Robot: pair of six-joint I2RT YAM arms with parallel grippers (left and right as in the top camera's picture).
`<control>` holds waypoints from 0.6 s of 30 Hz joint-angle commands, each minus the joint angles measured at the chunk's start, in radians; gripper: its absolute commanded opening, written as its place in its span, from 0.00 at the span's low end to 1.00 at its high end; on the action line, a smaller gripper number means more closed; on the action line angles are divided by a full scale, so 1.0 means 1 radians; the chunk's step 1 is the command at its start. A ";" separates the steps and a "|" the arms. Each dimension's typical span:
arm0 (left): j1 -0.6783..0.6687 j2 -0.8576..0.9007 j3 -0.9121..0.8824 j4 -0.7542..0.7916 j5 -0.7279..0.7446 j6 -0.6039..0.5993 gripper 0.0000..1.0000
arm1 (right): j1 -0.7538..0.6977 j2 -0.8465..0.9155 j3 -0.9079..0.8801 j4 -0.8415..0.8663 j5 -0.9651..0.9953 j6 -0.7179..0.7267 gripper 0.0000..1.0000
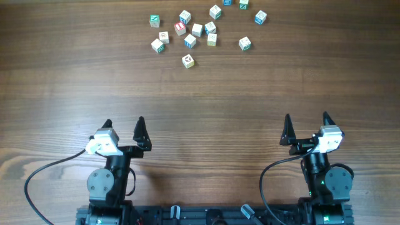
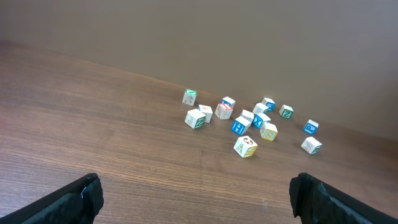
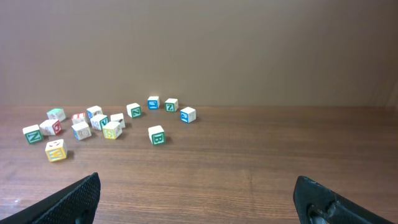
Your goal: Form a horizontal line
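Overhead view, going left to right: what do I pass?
Left gripper → main cube cluster → stray cube to its right → rightmost cube → right gripper.

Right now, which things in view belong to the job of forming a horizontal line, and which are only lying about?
Belong to the job: the letter cubes, scattered, no line formed yet; left gripper and right gripper, both open, far from them.
Only lying about: nothing else shows except the wooden table.
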 commanded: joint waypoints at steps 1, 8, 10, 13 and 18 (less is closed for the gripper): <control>0.000 -0.007 -0.006 0.001 0.018 0.020 1.00 | 0.005 -0.011 -0.001 0.001 -0.016 -0.017 1.00; 0.000 -0.007 -0.006 0.001 0.056 0.021 1.00 | 0.005 -0.011 -0.001 0.001 -0.016 -0.017 1.00; 0.000 -0.007 -0.005 0.003 0.125 0.021 1.00 | 0.005 -0.011 -0.001 0.001 -0.016 -0.018 1.00; 0.000 -0.007 0.003 0.001 0.209 0.021 1.00 | 0.005 -0.011 -0.001 0.002 -0.016 -0.017 1.00; 0.000 -0.006 0.063 -0.103 0.229 0.021 1.00 | 0.005 -0.011 -0.001 0.001 -0.016 -0.017 1.00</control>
